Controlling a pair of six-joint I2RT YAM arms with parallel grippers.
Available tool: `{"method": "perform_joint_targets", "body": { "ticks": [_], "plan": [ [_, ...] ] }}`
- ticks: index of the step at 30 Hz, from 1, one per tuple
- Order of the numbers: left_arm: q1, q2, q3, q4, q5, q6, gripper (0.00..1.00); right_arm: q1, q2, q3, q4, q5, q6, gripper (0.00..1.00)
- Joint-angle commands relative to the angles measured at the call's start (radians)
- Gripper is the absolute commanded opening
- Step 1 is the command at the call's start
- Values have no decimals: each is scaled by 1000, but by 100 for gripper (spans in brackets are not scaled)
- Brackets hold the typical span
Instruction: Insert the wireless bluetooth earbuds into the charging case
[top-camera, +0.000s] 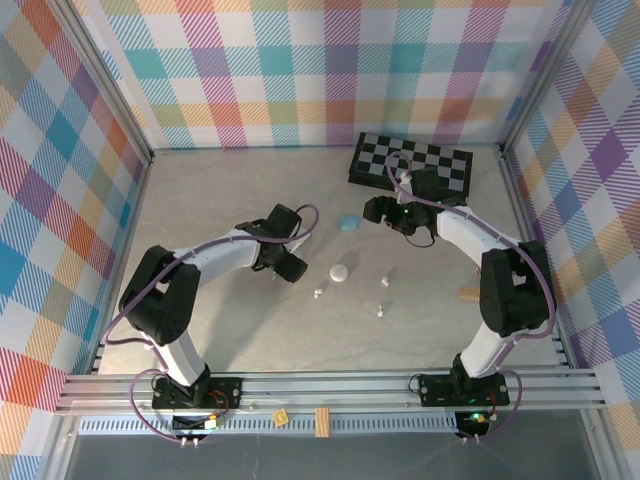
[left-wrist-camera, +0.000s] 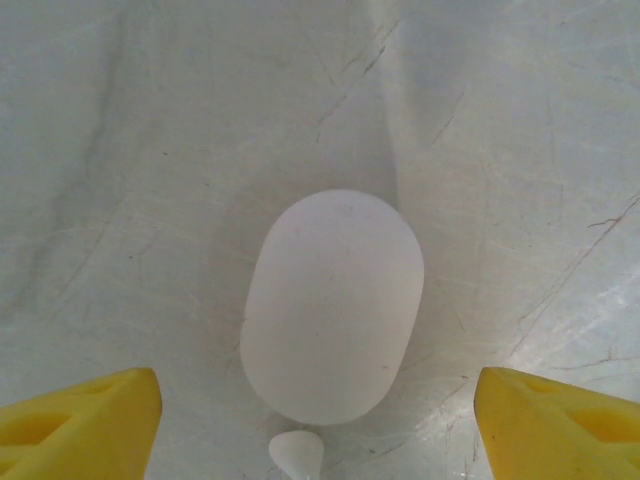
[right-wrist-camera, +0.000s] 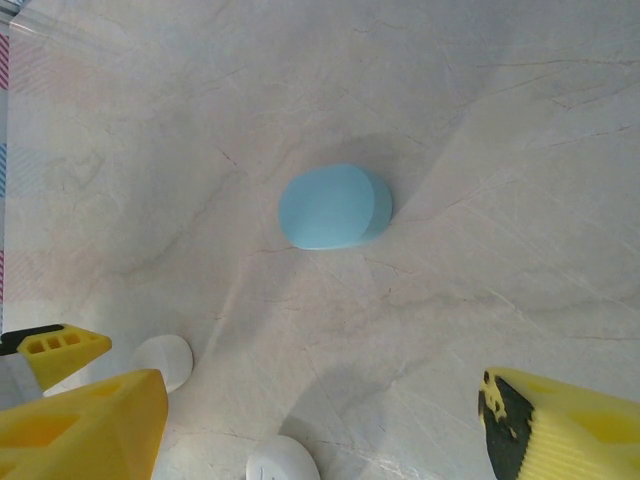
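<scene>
White earbuds (top-camera: 318, 293) lie loose mid-way across the tabletop (top-camera: 220, 210), toward its near edge from the white charging case (left-wrist-camera: 332, 305); the blue case (right-wrist-camera: 335, 207) sits farther back. The left gripper (top-camera: 291, 266) and right gripper (top-camera: 376, 211) both gape wide, empty. Best to straddle the white case squarely and close gently so it cannot skid.

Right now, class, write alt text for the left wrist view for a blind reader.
A closed white oval charging case lies on a pale scratched table, a small white earbud just below it. Yellow fingertips of the open left end effector flank it, not touching.
</scene>
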Motion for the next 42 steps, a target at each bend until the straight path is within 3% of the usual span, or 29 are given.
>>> {"method": "perform_joint_targets", "body": {
  "ticks": [1, 17, 25, 33, 42],
  "plan": [
    [14, 35, 39, -39, 2, 14, 79, -6, -38, -16, -16, 1, -25, 81],
    [17, 102, 67, -14, 37, 19, 43, -7, -59, -24, -28, -8, -26, 81],
    [18, 1, 16, 47, 71, -3, 41, -7, -147, -57, -52, -93, -10, 81],
    [16, -229, -173, 396, 367, 68, 39, -4, -236, -125, -33, -353, 103, 79],
    [-27, -373, -275, 608, 483, 126, 38, 71, -282, -140, -10, -423, 155, 79]
  ]
}}
